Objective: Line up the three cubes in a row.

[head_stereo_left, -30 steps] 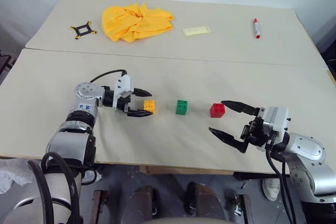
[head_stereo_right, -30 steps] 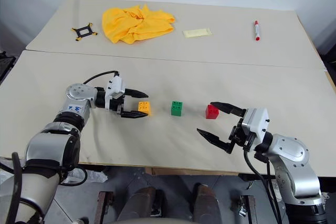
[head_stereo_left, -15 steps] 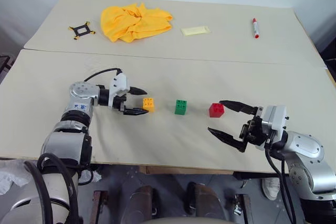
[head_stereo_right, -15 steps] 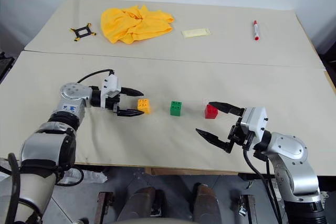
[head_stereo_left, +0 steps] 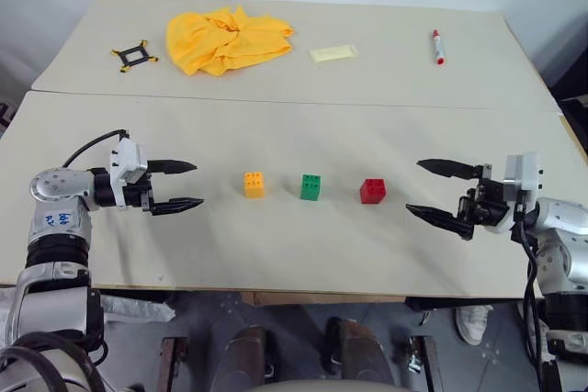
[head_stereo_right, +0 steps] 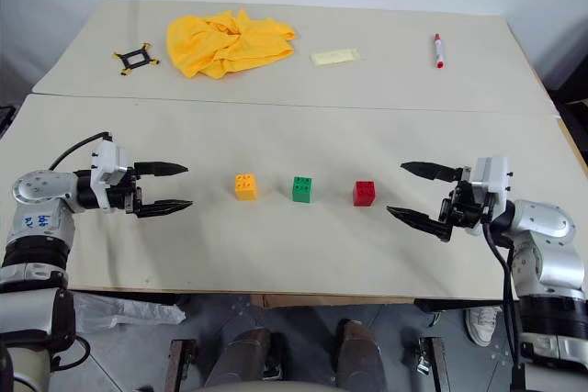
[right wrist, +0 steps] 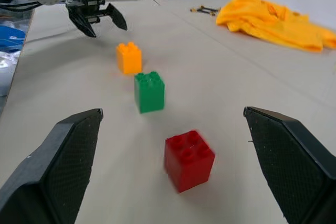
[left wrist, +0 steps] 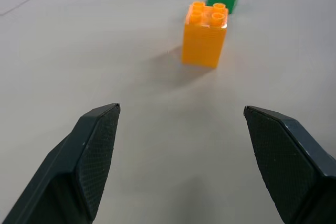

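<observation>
The left claw [head_stereo_left: 173,187] is hovering over the desk [head_stereo_left: 294,254] with its fingers spread and nothing between them, pointing toward the orange-yellow cube [head_stereo_left: 254,184] and well apart from it. The right claw [head_stereo_left: 440,193] is likewise spread and empty, facing the red cube [head_stereo_left: 373,191] from the opposite side with bare desk between. The green cube [head_stereo_left: 311,186] is sitting between the other two, so the three cubes are standing in a straight row near the desk's front, each apart from its neighbour. Nothing is lying between either claw and the row.

Farther back, a yellow cloth [head_stereo_left: 225,38], a black and yellow bracket [head_stereo_left: 132,55], a pale yellow packet [head_stereo_left: 333,53] and a red-capped marker [head_stereo_left: 437,46] are resting well clear. The right wrist view is showing the cubes' studded tops and the left claw beyond the row.
</observation>
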